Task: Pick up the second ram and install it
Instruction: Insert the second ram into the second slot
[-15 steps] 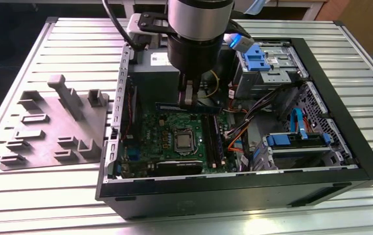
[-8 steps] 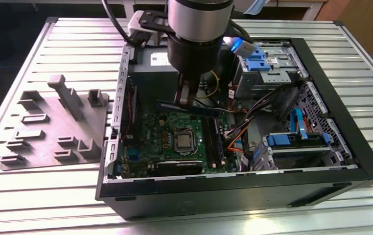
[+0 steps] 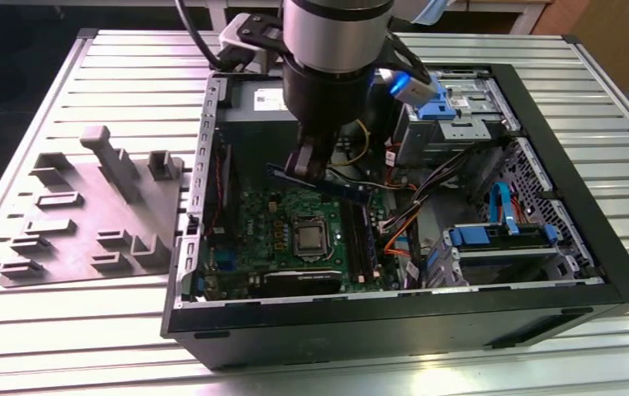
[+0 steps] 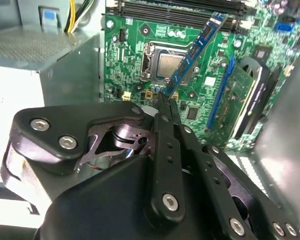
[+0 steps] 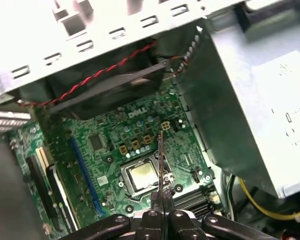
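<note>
Gripper pointing down (clamping second ram) above motherboard.

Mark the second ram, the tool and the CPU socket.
second ram (image 4: pixel 196 50), second wrist view, middle of its blue board.
tool (image 4: pixel 166 102), second wrist view, midway between its fingertips.
CPU socket (image 5: pixel 142 175), first wrist view, its silver centre.

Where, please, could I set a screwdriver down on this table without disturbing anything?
The ribbed metal table is bare between the grey moulded fixture tray and its near edge, and to the exterior view's right of the open black computer case. Inside it is crowded: the black gripper holds the dark blue-green ram stick over the green motherboard.
</note>
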Controlling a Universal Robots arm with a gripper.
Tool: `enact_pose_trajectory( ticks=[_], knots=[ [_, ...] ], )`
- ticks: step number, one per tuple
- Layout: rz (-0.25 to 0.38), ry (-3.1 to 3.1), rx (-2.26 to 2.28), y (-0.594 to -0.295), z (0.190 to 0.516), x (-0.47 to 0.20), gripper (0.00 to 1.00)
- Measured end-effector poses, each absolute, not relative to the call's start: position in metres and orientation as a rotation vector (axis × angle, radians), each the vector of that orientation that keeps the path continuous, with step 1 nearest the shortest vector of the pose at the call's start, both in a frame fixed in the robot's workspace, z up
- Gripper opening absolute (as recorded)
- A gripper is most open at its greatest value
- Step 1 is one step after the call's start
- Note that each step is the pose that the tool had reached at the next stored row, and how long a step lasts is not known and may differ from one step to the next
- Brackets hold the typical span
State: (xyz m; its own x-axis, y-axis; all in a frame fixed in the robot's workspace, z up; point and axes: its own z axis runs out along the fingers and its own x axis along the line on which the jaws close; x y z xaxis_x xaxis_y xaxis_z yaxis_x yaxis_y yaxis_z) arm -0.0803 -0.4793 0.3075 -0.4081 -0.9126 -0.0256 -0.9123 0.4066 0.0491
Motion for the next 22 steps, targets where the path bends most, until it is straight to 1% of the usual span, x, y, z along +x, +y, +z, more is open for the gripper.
enact_pose_trajectory(
  ticks=[22],
  knots=[
    [-0.087, -2.927, 1.154, -0.4793, 0.3021, -0.0802, 0.11]
  ],
)
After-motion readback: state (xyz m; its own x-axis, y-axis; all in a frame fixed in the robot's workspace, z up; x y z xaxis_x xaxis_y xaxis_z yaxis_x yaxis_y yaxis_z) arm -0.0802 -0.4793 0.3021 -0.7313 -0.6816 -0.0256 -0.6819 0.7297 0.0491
